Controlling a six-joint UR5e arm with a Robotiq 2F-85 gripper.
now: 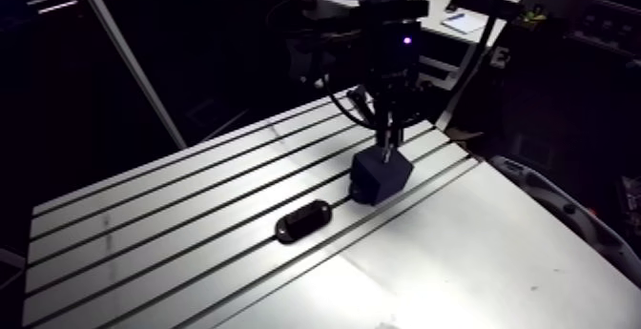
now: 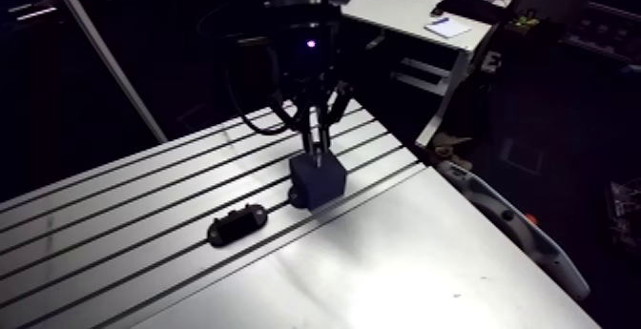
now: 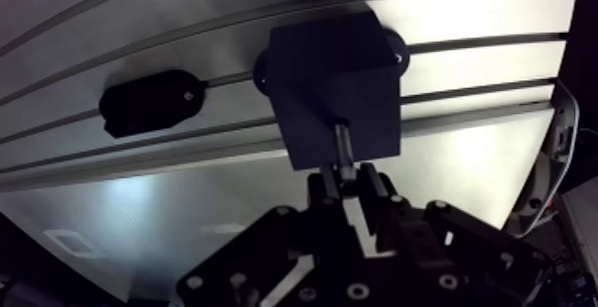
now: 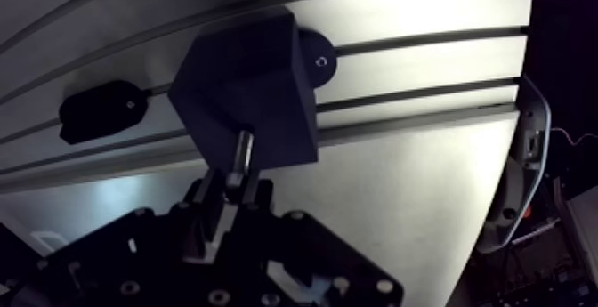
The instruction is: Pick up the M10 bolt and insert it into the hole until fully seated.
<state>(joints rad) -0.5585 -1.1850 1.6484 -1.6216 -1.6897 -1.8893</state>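
Arm view: black two-finger gripper (image 1: 385, 144) is positioned over dark cube-shaped block (image 1: 382, 178) on slotted aluminium table (image 1: 496, 247). Wrist view: slim grey metal M10 bolt (image 3: 343, 141) is clamped in gripper, tip at block's top face. Jamming is risked if bolt is tilted off-axis.

From my arm camera I see the gripper (image 1: 385, 140) coming straight down over a dark block (image 1: 383, 180), with a small violet light (image 1: 407, 39) glowing on the wrist above. The block sits on the slotted surface (image 1: 477, 257) near its far right corner. A slim bolt (image 1: 385, 154) shows under the gripper, its lower end at the block's top face. A flat dark oval piece (image 1: 303, 221) lies apart from the block, nearer the surface's middle.
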